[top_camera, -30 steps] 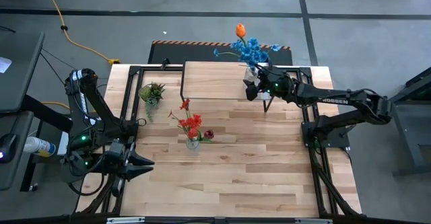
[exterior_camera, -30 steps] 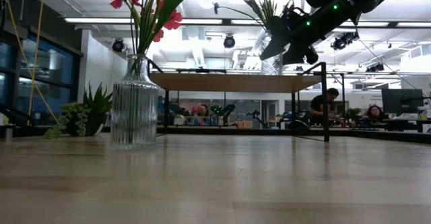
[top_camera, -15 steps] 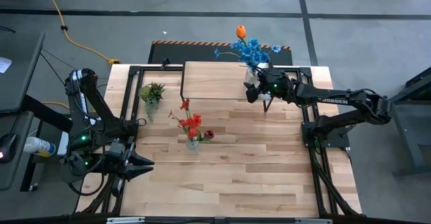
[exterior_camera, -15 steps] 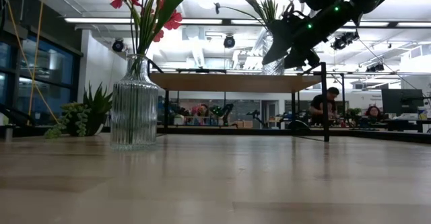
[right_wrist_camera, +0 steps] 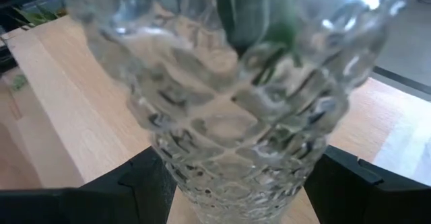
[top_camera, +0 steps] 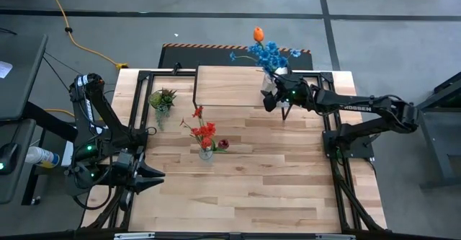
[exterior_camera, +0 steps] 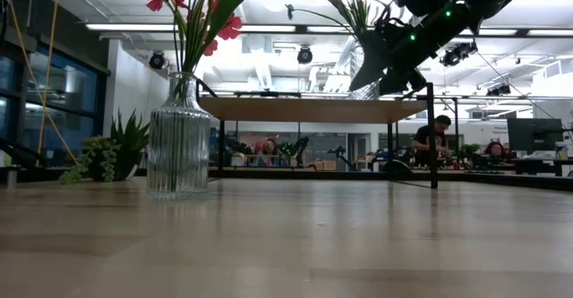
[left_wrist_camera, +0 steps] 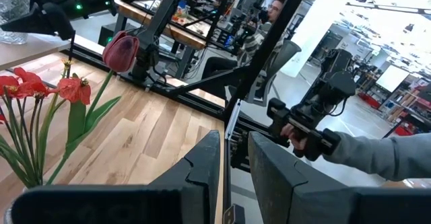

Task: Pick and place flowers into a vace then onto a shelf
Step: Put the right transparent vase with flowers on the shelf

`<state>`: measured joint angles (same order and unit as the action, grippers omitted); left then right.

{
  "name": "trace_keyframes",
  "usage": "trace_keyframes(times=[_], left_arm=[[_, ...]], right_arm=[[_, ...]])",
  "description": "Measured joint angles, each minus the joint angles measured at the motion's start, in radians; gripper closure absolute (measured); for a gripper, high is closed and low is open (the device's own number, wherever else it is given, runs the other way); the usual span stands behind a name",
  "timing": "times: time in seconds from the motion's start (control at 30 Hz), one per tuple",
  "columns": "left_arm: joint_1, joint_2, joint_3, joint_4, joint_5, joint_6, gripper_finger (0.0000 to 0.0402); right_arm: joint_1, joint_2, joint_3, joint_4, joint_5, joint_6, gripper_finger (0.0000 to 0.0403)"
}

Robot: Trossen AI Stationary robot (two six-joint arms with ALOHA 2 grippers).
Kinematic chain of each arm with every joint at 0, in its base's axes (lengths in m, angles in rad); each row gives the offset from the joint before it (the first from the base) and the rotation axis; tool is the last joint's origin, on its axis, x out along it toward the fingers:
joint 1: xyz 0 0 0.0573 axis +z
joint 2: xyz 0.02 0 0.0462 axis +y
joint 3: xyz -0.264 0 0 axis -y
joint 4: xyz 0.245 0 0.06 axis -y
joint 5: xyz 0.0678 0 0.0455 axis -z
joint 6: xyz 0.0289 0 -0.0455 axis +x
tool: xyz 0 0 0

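Observation:
A cut-glass vase point(right_wrist_camera: 236, 109) with the blue flowers point(top_camera: 270, 52) and the orange tulip point(top_camera: 257, 32) is at the right end of the shelf point(top_camera: 223, 86). My right gripper point(top_camera: 270, 96) is shut on it. A ribbed glass vase point(exterior_camera: 179, 141) stands on its base mid-table, holding red flowers point(top_camera: 204, 130) and a dark pink bud point(left_wrist_camera: 121, 51). My left gripper point(top_camera: 155, 175) waits at the table's near left, slightly open, nothing between its fingers. My right gripper holds the cut-glass vase by its lower body point(right_wrist_camera: 182, 183), one finger point(right_wrist_camera: 145, 180) on each side. It reaches in from the table's right, slanting a little downward. The vase stays upright over the shelf's right end; whether its base rests on the plank I cannot tell.
A small spiky potted plant point(top_camera: 162, 98) sits on the table left of the shelf. Bare wood lies across the near half of the table point(top_camera: 252, 197). A person's hand point(left_wrist_camera: 303, 133) holds a device beyond the table's edge; other people sit far behind point(exterior_camera: 434, 137).

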<state>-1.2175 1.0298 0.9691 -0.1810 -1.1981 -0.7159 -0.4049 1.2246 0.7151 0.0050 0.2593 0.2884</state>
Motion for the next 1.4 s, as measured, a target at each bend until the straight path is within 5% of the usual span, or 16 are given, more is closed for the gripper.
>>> trace_keyframes(times=[0.33,1.03,1.4], left_arm=[[0.000,0.000,0.000,0.000,0.000,0.000,0.0289],[0.000,0.000,0.000,0.000,0.000,0.000,0.0289],[0.000,0.000,0.000,0.000,0.000,0.000,0.0289]], right_arm=[[0.000,0.000,0.000,0.009,-0.069,0.000,0.0132],[-0.001,-0.002,0.001,-0.010,-0.030,-0.009,0.0130],[0.000,-0.002,0.001,-0.015,-0.031,-0.027,0.0068]])
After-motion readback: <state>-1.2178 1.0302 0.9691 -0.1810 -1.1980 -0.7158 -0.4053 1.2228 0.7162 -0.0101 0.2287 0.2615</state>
